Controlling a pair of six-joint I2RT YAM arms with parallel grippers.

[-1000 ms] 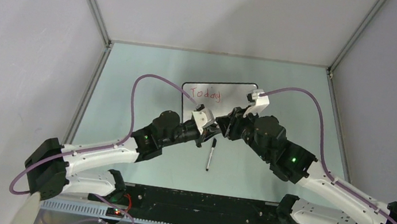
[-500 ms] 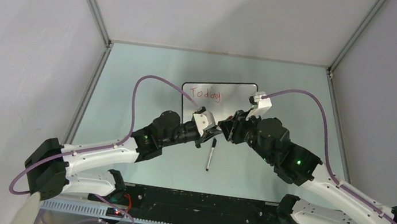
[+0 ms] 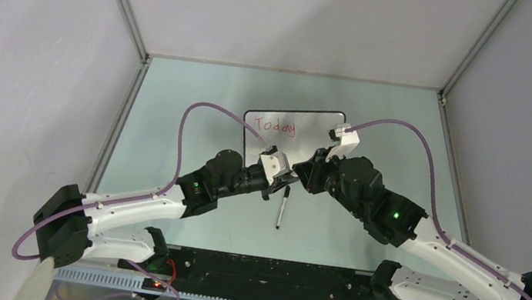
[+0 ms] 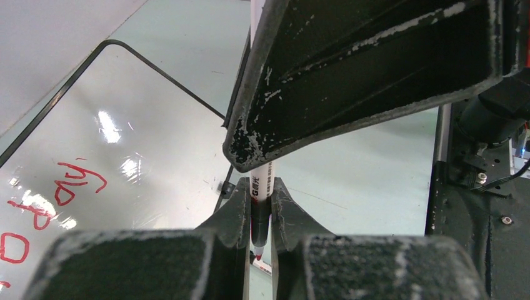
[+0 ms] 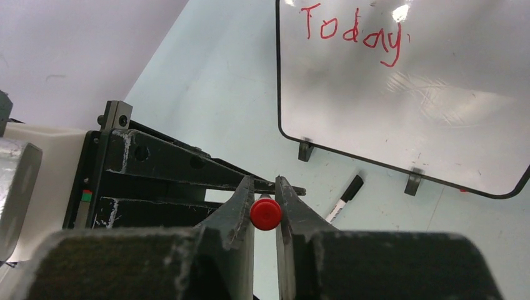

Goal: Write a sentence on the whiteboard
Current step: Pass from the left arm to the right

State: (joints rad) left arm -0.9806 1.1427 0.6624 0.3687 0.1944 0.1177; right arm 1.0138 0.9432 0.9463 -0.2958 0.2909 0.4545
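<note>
Hidden: from above, the left gripper (image 3: 280,177) and right gripper (image 3: 303,172) meet well above the table in front of the board (image 3: 316,126). Their own housings cover the tips, so I can't read either grip from that view.
Cut off: my right wrist view loses the board's top edge. The left wrist view catches only one corner.
Left grip: clamped tight on the red pen (image 4: 262,175), a white barrel with small print I can't read. The upper barrel is hidden behind the other arm's finger.
Right grip: pinched onto the red cap (image 5: 265,214), which is round, matte and end-on to my camera.
Board place: on the pale green table (image 3: 376,118), just beyond both grippers. I can't tell whether it lies flat or is propped.
Board make: glossy white face with glare spots, thin black round-cornered frame, two small black feet (image 5: 305,150).
Writing (image 3: 275,126): "Today" in red hand strokes, near the far edge.
Black pen (image 3: 281,208): lying on the table, near side of the board.
Pads: black, scuffed with pale flecks.
</note>
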